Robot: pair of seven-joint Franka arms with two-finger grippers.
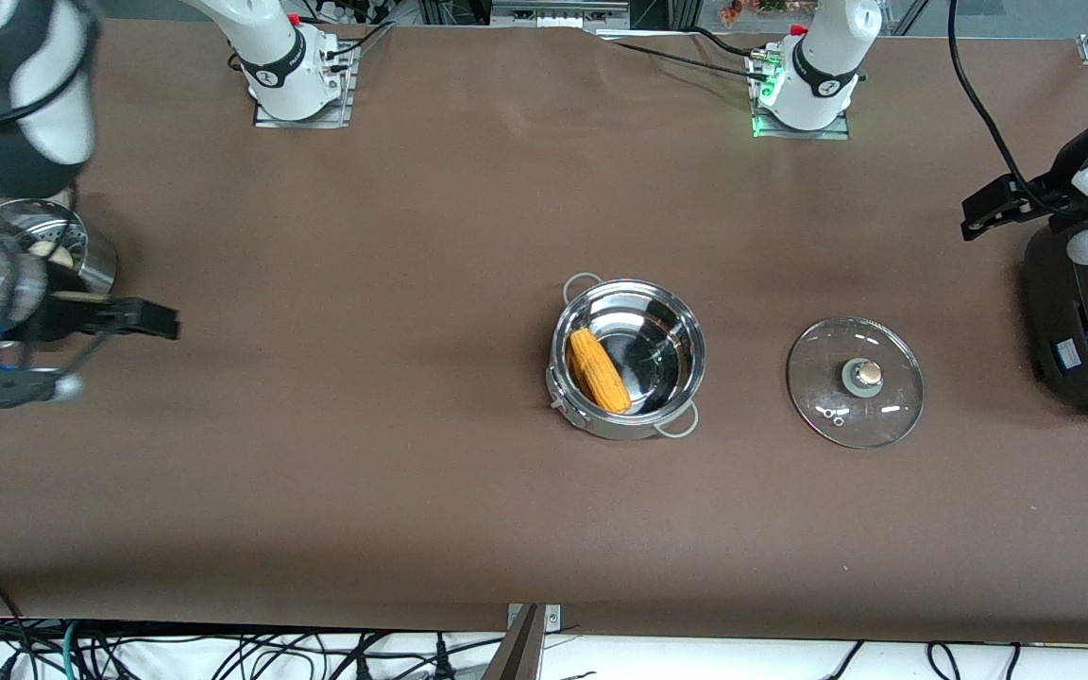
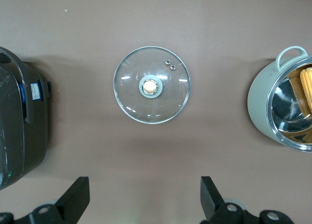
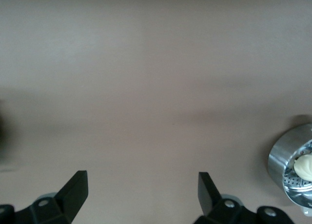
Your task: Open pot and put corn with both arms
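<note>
The steel pot (image 1: 626, 357) stands open mid-table, with the yellow-orange corn (image 1: 598, 370) lying inside it. Its glass lid (image 1: 855, 382) lies flat on the table beside it, toward the left arm's end. In the left wrist view the lid (image 2: 151, 85) is below the camera, with the pot (image 2: 273, 107) and the corn (image 2: 307, 87) at the edge. My left gripper (image 2: 145, 199) is open and empty, high over the table near the lid. My right gripper (image 3: 143, 194) is open and empty, high over bare table at the right arm's end.
A steel steamer pot (image 1: 72, 247) with a white bun (image 1: 51, 251) stands at the right arm's end; it also shows in the right wrist view (image 3: 295, 165). A black round appliance (image 1: 1087, 321) stands at the left arm's end, beside the lid.
</note>
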